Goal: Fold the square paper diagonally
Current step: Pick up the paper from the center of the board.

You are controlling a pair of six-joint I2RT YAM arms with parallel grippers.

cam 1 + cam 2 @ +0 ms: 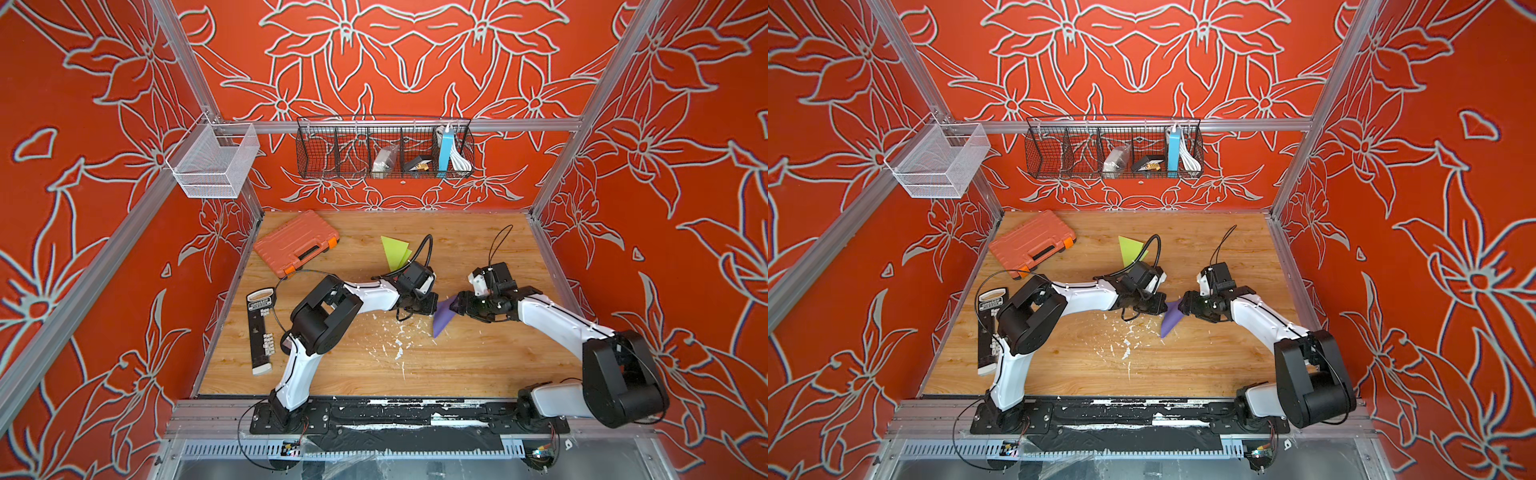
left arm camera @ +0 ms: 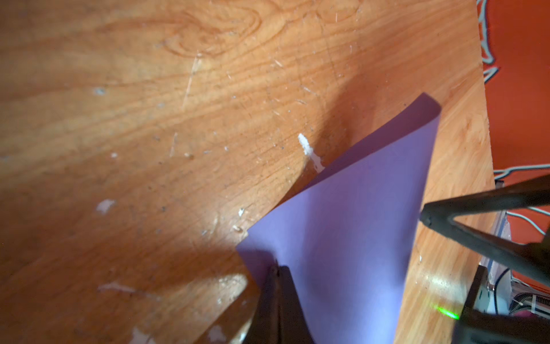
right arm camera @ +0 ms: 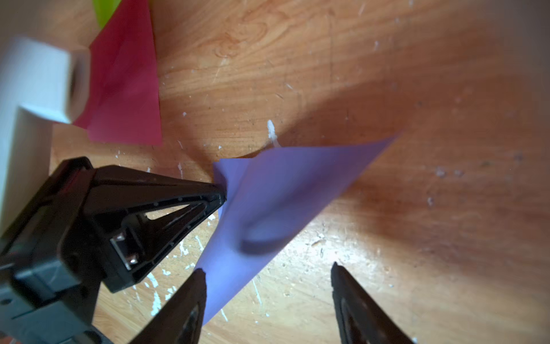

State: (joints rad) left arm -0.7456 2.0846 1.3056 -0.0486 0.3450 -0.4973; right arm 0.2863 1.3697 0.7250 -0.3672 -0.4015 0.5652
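We see purple paper [image 3: 282, 193] mid-frame, bent over loosely, curled loop not pressed flat. Left gripper [image 3: 220, 197] comes in from left of frame, jaws closed on paper's corner. Right gripper [image 3: 267, 269] at bottom edge, fingers [image 3: 190, 300] spread wide, one just beside paper's lower edge. Pink paper [image 3: 125, 89] at upper left, green paper [image 3: 104, 10] above it. White flecks scattered over wooden table [image 3: 416, 268].

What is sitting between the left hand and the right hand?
The purple paper, loosely doubled over; both top views show it filling the gap. The left hand pinches it; the right hand is open.
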